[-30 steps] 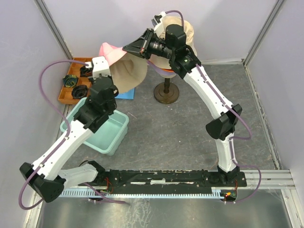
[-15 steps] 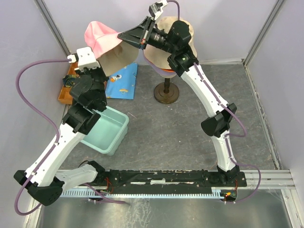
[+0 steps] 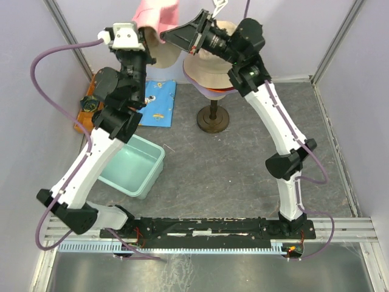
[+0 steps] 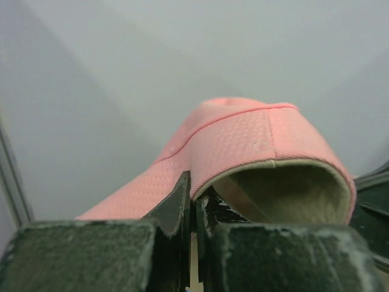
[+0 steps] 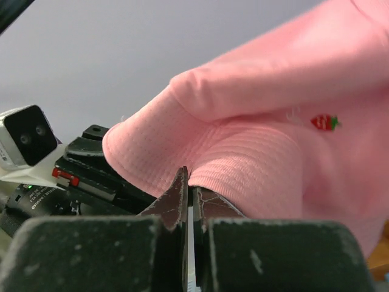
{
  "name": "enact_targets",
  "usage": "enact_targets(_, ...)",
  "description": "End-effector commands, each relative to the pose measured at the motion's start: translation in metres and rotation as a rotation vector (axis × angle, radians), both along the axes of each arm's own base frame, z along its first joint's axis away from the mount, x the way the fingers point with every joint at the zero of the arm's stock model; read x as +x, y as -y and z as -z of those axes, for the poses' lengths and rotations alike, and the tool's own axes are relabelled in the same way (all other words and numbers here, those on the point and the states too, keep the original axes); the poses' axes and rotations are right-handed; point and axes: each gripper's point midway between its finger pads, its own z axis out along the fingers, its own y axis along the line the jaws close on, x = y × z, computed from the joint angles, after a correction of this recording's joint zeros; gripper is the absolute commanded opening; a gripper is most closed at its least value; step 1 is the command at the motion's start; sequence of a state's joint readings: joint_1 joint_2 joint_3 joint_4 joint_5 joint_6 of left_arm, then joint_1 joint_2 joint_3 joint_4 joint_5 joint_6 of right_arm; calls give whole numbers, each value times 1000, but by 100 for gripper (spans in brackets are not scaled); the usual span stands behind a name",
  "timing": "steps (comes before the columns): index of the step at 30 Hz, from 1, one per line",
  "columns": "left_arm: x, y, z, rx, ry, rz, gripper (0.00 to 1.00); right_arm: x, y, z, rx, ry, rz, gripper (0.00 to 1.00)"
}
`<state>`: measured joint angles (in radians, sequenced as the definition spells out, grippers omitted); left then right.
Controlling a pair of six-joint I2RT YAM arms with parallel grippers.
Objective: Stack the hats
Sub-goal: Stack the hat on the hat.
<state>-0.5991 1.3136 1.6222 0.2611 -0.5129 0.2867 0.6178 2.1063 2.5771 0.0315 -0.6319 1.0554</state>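
I am holding the pink hat (image 3: pixel 155 15) aloft at eleven o'clock, left tool (image 4: pixel 193 196) and right tool (image 5: pixel 188 193) both clamping its brim. It is looking light and floppy, so I am favouring brim-edge grips, close together.

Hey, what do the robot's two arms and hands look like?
The left arm and right arm have white links with black joint housings, each trailing a purple cable. The left hand and right hand are dark, narrowing to thin wedge tips. A white camera block tops the left wrist.
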Motion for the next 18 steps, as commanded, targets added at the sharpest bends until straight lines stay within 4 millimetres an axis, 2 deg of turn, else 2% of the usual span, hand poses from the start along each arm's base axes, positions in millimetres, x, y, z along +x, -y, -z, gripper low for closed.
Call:
enact_targets(1, -3, 21, -57, 54, 207, 84, 3, -28, 48, -58, -12, 341, 228, 0)
enact_targets(2, -2, 22, -66, 44, 232, 96, 3, -22, 54, -57, -40, 365, 273, 0)
enact_targets(7, 22, 31, -87, 33, 281, 149, 3, 4, 83, -60, -108, 461, 443, 0)
enact_targets(10, 39, 33, -99, 20, 312, 156, 3, 18, 93, -58, -143, 502, 513, 0)
enact_targets(18, 74, 27, -127, -64, 457, 196, 3, 59, 123, -56, -289, 684, 780, 0)
